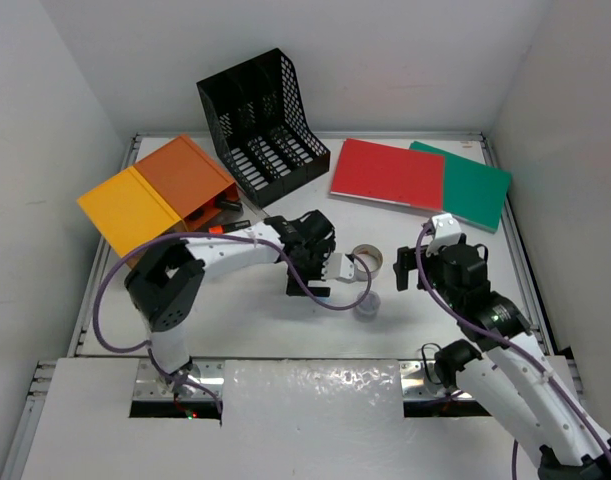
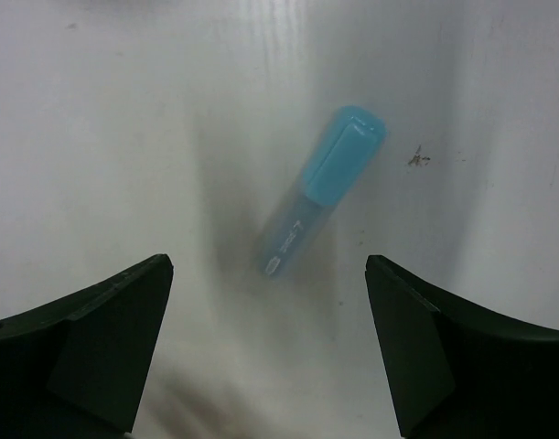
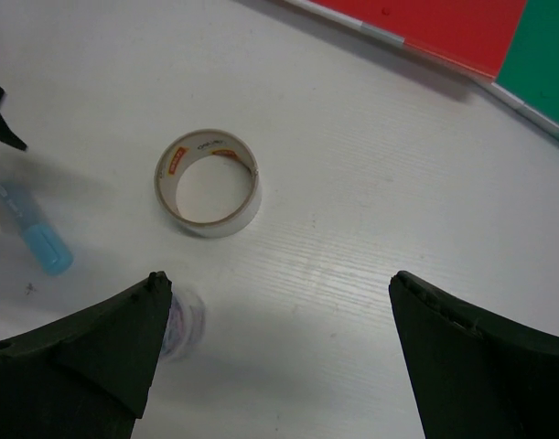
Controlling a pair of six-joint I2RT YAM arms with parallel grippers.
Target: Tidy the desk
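1. The table (image 1: 245, 320) lies under everything, white and flat, with metal rails at its edges. It stays put; organizing it means moving the loose things on it.
2. The right claw (image 3: 279, 274) is nearest, spread wide and holding nothing. It hangs above the table near a small clear blurred item (image 3: 183, 325) that I cannot identify.
3. The left claw (image 2: 267, 263) is also wide apart and empty, looking straight down on a blue marker (image 2: 320, 201) lying flat and slanted between its fingers. The marker is probably light, stiff, smooth plastic that may roll or slip. Taking it across the barrel near its middle looks best.
4. Just beyond sits a tape roll (image 3: 209, 183), standing on its flat side. It is likely a light, rigid ring, best pinched through its wall.
5. Farther back lie a red folder (image 1: 388, 172) and a green folder (image 1: 475, 185), thin and flat, likely hard to lift off the surface.
6. Farthest are an orange-yellow box (image 1: 155, 195), open, and a black mesh rack (image 1: 265, 125).
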